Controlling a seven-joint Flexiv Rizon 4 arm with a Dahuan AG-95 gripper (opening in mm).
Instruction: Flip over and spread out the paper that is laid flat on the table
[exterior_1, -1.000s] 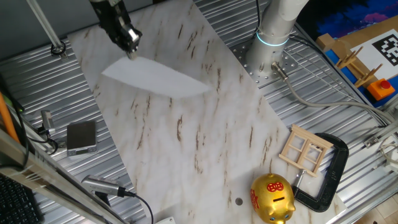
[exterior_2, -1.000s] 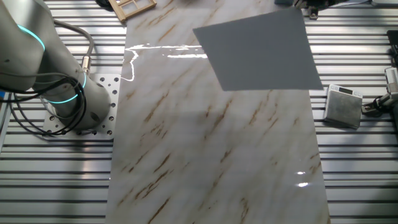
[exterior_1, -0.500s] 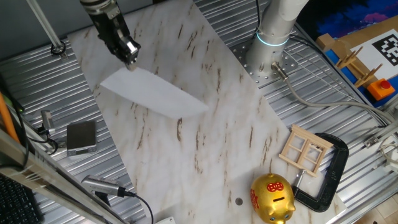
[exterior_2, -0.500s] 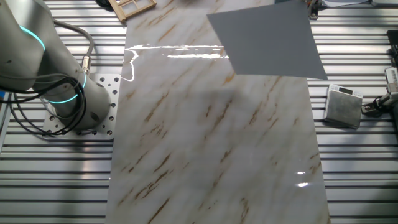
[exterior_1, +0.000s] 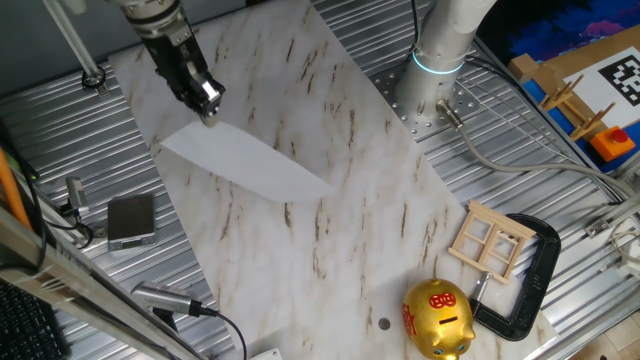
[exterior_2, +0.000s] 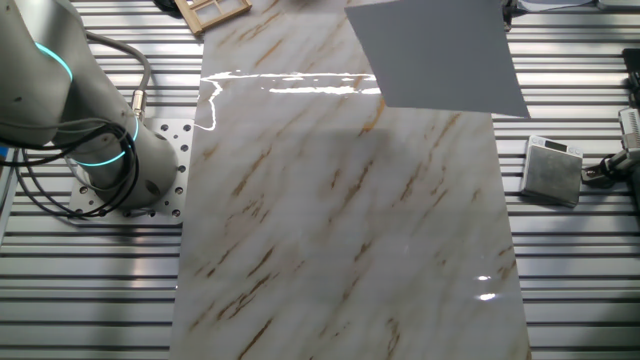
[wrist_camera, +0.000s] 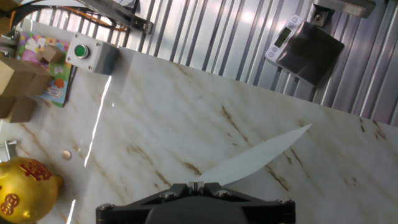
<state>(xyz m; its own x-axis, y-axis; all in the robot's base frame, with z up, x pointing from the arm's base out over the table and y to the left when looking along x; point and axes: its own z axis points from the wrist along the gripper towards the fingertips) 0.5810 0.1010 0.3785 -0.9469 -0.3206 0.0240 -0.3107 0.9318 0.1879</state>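
The paper (exterior_1: 250, 162) is a plain white sheet held in the air above the marble table (exterior_1: 330, 230), hanging from one corner. My gripper (exterior_1: 208, 112) is shut on that corner, over the table's far left part. In the other fixed view the paper (exterior_2: 435, 55) looks grey and floats over the table's (exterior_2: 340, 240) top right; the gripper's tip just shows at the top edge there. In the hand view my gripper (wrist_camera: 196, 185) is closed at the bottom edge, with the paper (wrist_camera: 258, 160) running away from it edge-on.
A small grey box (exterior_1: 131, 220) lies on the ribbed metal left of the table, also seen in the other fixed view (exterior_2: 552, 170). A gold piggy bank (exterior_1: 437, 318), wooden frame (exterior_1: 490, 242) and black clamp (exterior_1: 530, 280) sit at the near right. The arm base (exterior_1: 437, 60) stands behind.
My gripper has moved toward the front and a little lower with the paper's corner in it; the sheet has swung along with it and tilted more steeply.
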